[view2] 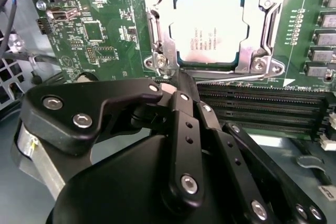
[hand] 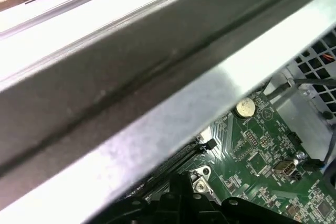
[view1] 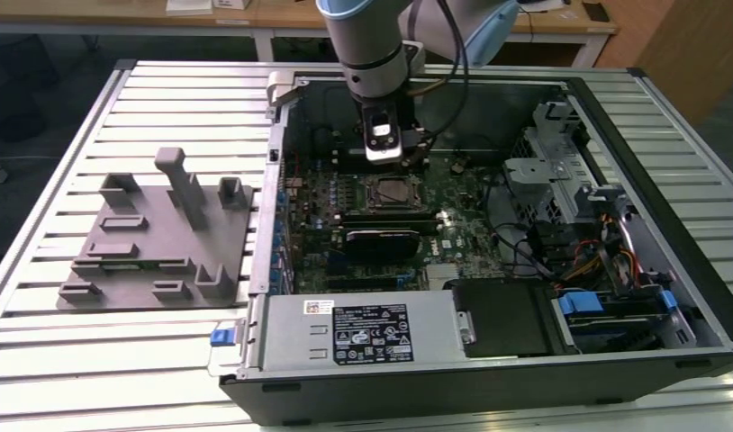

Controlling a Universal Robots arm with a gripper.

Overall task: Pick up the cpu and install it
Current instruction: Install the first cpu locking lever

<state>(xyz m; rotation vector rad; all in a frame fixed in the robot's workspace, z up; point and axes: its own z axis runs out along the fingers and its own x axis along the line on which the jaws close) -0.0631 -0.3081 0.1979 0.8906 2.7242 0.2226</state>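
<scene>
The cpu (view2: 210, 27), a small square chip with a silvery top, lies flat in the motherboard socket, with a metal retention frame (view2: 157, 40) over its edges. In the exterior view the cpu (view1: 394, 190) sits mid-board inside the open computer case. My gripper (view1: 384, 158) hangs just above the board at the far side of the socket. In the second wrist view the black fingertips (view2: 178, 83) meet at the socket's corner, next to a thin wire lever (view2: 231, 76). The gripper (view2: 176, 80) is shut, with nothing visible between its fingers.
The case's metal wall (hand: 157, 77) passes close by the wrist. A black finned block (view1: 386, 241) and memory slots (view2: 262, 109) lie beside the socket. The power supply (view1: 355, 328) is at the front, cables (view1: 571, 256) are at the exterior view's right, and a grey fixture (view1: 150, 243) is at its left.
</scene>
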